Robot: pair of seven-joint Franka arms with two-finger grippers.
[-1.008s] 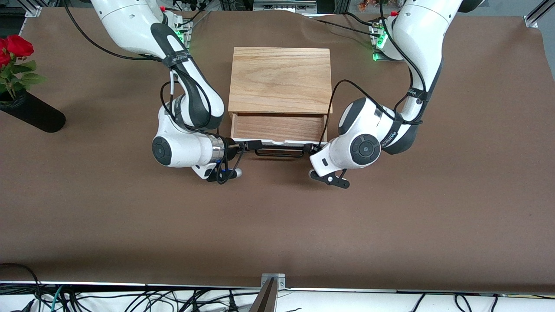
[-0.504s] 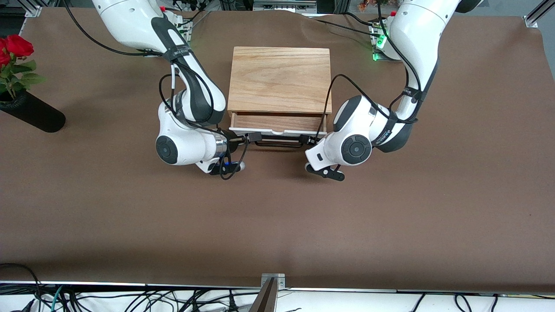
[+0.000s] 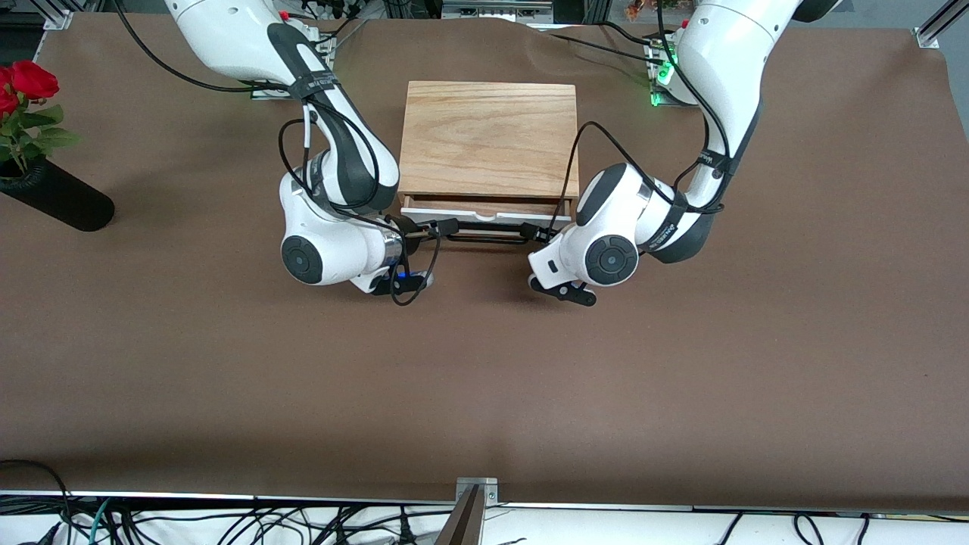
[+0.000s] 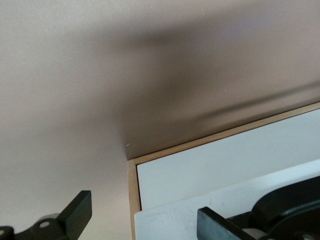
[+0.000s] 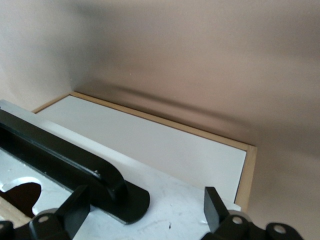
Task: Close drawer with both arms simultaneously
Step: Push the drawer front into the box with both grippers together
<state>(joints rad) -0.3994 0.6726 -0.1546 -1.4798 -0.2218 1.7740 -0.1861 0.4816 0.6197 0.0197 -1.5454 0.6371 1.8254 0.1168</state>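
The light oak box [image 3: 488,140] stands mid-table. The drawer [image 3: 484,217] is almost fully in, with only a thin strip of its tray showing past the white front panel. The black wire handle [image 3: 484,238] runs along the front. My right gripper [image 3: 433,227] is at the panel's end toward the right arm, open. In its wrist view the open gripper [image 5: 146,197] straddles the panel [image 5: 190,210] beside the handle mount [image 5: 117,197]. My left gripper [image 3: 539,233] is at the other end, open. In its wrist view the gripper [image 4: 145,210] spans the panel corner [image 4: 170,225].
A black vase [image 3: 57,198] with red roses [image 3: 26,82] lies at the right arm's end of the table. The brown table [image 3: 484,378] stretches toward the front camera. A metal bracket [image 3: 475,490] sits on its front edge.
The drawer has slid well into the box, from clearly open to nearly shut. Both grippers moved with the front panel toward the box.
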